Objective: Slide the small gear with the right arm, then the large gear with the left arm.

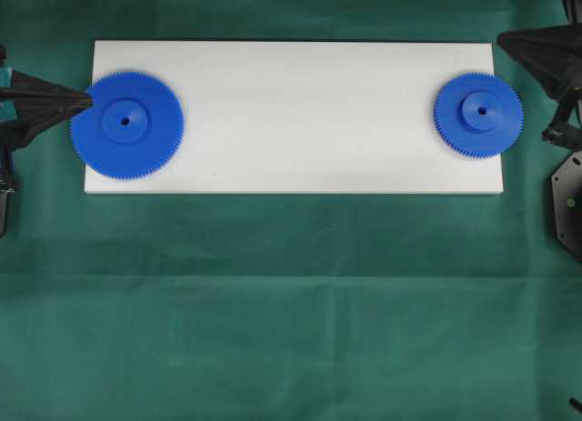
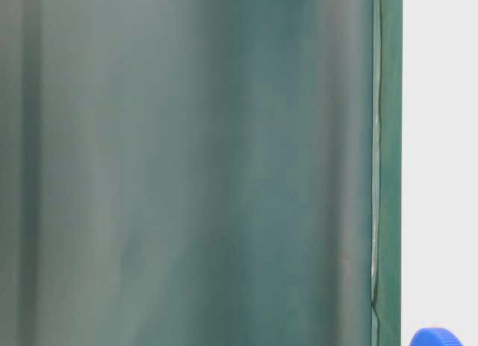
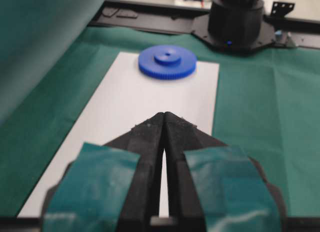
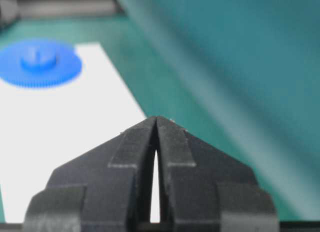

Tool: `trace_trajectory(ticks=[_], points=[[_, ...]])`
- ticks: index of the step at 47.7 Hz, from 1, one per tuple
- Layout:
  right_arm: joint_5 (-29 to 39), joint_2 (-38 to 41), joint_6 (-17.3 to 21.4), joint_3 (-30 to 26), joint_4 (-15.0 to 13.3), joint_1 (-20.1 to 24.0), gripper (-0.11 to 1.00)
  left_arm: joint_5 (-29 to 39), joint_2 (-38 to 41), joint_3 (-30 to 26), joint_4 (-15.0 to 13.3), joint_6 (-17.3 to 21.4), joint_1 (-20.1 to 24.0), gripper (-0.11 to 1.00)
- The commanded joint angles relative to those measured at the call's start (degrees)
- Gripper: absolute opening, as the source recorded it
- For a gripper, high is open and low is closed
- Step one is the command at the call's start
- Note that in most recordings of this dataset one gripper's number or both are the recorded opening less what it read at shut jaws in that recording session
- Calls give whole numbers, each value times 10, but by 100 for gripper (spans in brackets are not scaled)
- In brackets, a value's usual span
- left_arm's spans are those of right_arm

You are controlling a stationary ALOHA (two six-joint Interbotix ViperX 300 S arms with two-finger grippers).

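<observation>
I see big gear (image 1: 126, 124) at left end of white board (image 1: 291, 112), left gripper (image 1: 86, 100) tip high above its rim, fingers pinched together, empty. Small gear (image 1: 478, 115) at right end. Right gripper (image 4: 156, 119) also closed, empty, off board's corner.

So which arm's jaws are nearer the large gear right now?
Left. The left gripper tip hovers high above the rim of the large gear; the right gripper is at the board's far end.
</observation>
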Motion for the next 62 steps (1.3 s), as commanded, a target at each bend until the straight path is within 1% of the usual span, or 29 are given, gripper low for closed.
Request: trace_trajectory(ticks=[1,3,6,11,22,28,32,38,48,62], points=[[48,11,16,-20,0,-8,50,4,3,-5,-1,-1,4,0],[80,15,32,-25,0,-11,50,7,3,-5,-1,-1,4,0],[135,18,65,-30,-1,-18,50,11,3,-5,-1,-1,4,0],[192,19,110,-31,-8,-24,50,16,6,-5,-1,-2,4,0],[280,51,206,-19,-75,-26,50,17,9,-5,-1,-2,7,0],[297,76,240,-13,-100,-26,50,17,9,-5,-1,-2,7,0],[296,91,250,-11,-105,-26,50,17,9,-5,-2,-2,6,0],[282,109,252,-5,-106,-26,50,17,9,-5,-1,-2,7,0],[215,149,256,17,-106,-26,50,16,9,-3,-1,-2,7,0],[171,219,257,26,-105,-26,50,17,9,-1,-1,-3,6,0]])
